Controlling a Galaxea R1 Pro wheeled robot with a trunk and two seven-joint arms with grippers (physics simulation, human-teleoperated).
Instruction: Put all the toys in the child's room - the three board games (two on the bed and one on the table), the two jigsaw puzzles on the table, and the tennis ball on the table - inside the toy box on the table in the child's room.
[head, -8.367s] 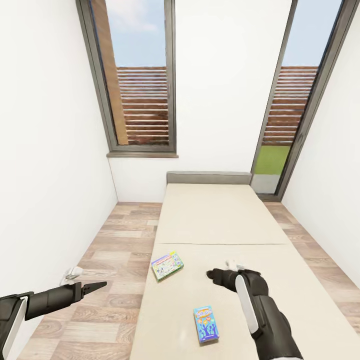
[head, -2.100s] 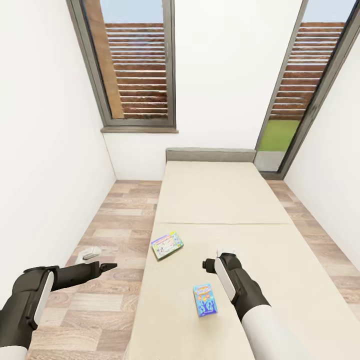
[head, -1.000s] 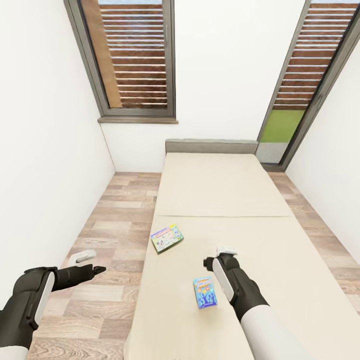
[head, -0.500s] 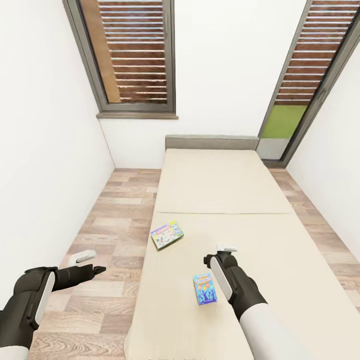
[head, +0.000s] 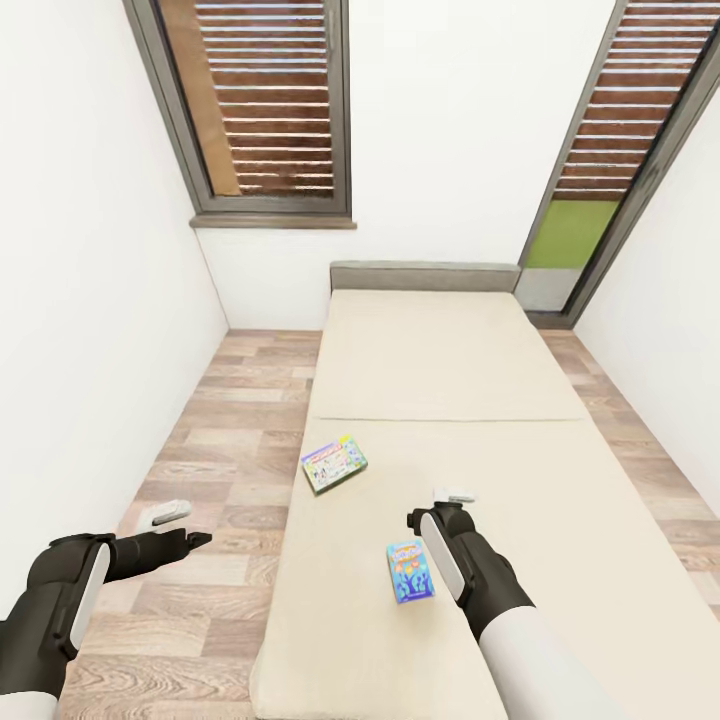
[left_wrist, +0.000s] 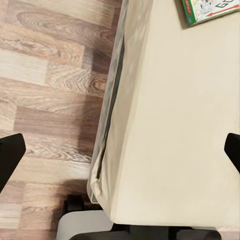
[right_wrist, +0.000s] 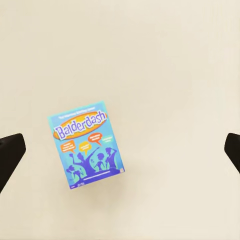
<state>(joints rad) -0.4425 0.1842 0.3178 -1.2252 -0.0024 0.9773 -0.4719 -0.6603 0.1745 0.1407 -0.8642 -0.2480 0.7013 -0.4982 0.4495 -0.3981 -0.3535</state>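
With the right tool (head: 436, 504) spread wide above the blue board game (head: 411, 584) at lower centre, its flat box (low on the soft bed (head: 520, 480)) may slide from the fingertips instead of lifting.

The left arm reaches forward, low, its tool (head: 200, 539) wide open. The right arm reaches forward too, and its tool (head: 425, 518) points down, also wide open and holding nothing.
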